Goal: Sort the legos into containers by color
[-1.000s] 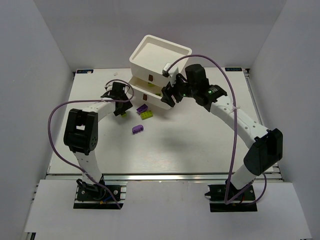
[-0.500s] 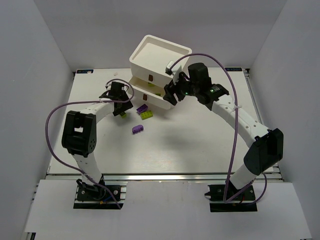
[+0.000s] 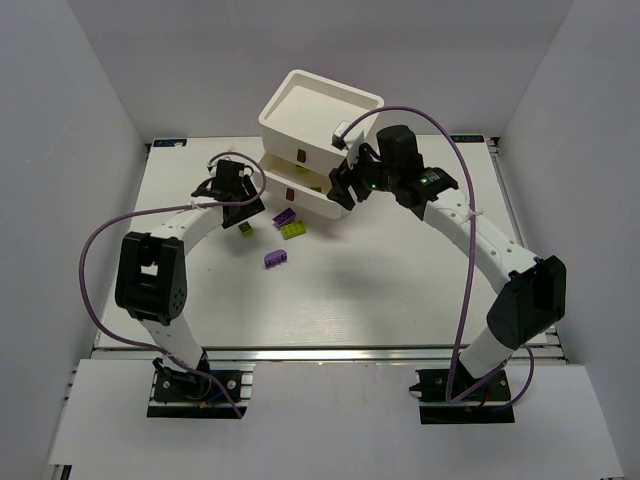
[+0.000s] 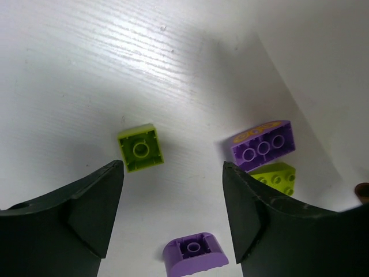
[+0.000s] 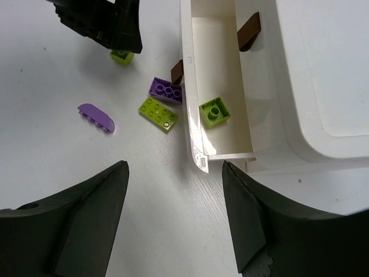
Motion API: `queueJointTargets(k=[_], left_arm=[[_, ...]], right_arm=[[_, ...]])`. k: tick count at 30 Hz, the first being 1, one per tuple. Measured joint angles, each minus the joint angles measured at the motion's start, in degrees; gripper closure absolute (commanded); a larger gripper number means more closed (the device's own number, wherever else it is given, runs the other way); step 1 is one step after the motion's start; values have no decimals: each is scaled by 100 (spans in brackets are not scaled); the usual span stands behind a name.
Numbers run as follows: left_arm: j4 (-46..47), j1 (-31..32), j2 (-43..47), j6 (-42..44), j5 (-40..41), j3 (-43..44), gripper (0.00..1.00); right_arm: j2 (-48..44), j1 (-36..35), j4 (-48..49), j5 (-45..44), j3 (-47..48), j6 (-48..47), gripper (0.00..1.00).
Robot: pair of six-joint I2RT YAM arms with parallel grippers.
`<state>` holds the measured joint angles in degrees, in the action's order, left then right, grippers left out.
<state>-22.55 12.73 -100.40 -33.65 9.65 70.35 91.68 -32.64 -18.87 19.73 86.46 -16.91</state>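
Note:
The white chest [image 3: 318, 112] stands at the back, with a drawer [image 5: 245, 153] pulled out and a lime brick [image 5: 214, 111] lying in it. On the table in front lie a small lime brick [image 4: 140, 148], a purple brick [image 4: 264, 145], a flat lime brick [image 4: 275, 177] and a curved purple brick [image 4: 195, 254]. My left gripper [image 4: 172, 173] is open and empty, above the table between the small lime brick and the purple brick. My right gripper [image 5: 174, 173] is open and empty above the drawer's near corner.
Brown pulls [image 5: 249, 32] show on the drawer fronts. The chest's recessed top [image 5: 328, 69] fills the right side of the right wrist view. My left gripper [image 5: 104, 23] shows at the top of that view. White walls enclose the table [image 3: 400, 290].
My left gripper has risen a little and opened wider above the table. My right gripper shifted slightly toward the chest, then held still.

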Motion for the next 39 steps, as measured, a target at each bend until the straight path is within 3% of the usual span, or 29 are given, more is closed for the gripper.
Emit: queueJointTargets(k=[9,13,15,25,29,33,36,39], left_arm=[[-476,0,-511,-2,109,186,18],[-619,0,-817,-48,157,332,24],[-645,0,-927,-74,179,361,29],[-669,0,-1091,-114,214,516,81],[-326,2,-782,-22,-24,243,90],[452,15,365,-55,-586,-605,97],[1045,22,1073,-291,-984,-796,98],[1670,63,1410,-597,-1283,-879,98]], right_arm=[[26,33,0,0,0,4,28],[28,39,2,-2,0,7,28],[28,39,2,-2,-2,7,28],[28,81,48,-9,-63,2,28],[28,105,63,-9,-168,-7,28],[28,109,68,35,-225,-26,30],[26,109,70,94,-256,-59,43],[26,109,61,153,-273,-127,72]])
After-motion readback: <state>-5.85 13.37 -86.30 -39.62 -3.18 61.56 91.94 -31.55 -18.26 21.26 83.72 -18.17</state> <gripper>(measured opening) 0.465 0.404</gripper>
